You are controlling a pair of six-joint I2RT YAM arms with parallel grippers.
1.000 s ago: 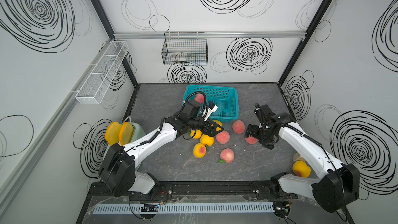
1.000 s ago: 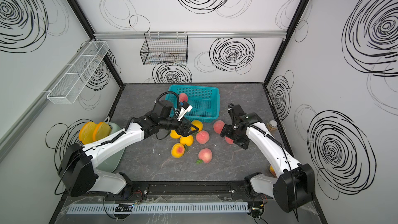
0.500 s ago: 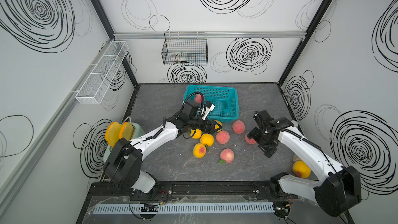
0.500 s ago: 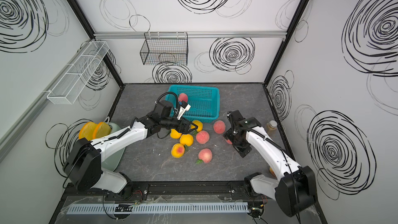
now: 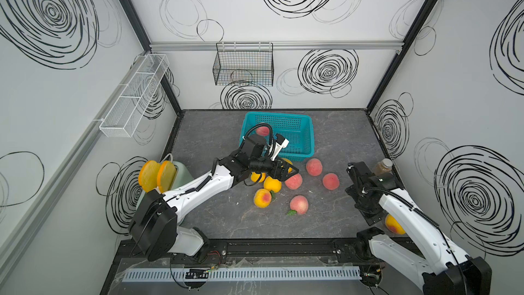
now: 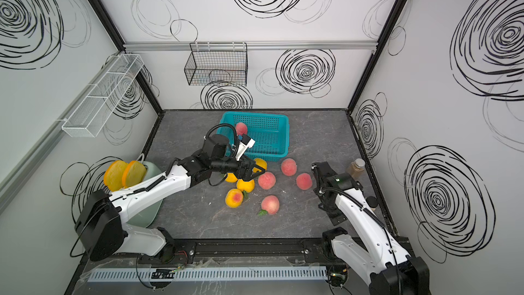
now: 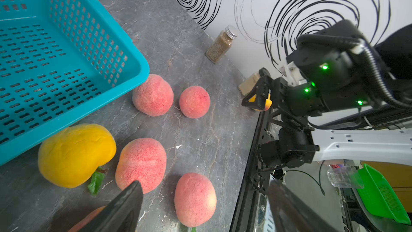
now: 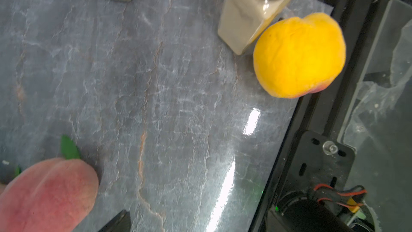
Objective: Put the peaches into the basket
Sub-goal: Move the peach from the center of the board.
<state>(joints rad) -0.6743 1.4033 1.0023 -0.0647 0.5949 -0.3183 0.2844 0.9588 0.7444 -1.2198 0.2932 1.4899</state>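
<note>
basket (image 5: 297, 137) – teal | peaches (image 5: 314, 166) – pink, yellow-orange | walls (image 5: 329, 72): black swirls

Overhead pair; wrist views seemingly close

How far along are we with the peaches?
Done: one pink peach lies in the basket. In hand: nothing; the left gripper hovers open over the loose peaches, the right gripper open too. Left: those, plus a yellow peach near the right arm.

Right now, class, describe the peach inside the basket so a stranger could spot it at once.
Find the teal basket at the back of the grey table. One pink-red peach lies inside it. Every other peach sits outside, on the table.
</note>
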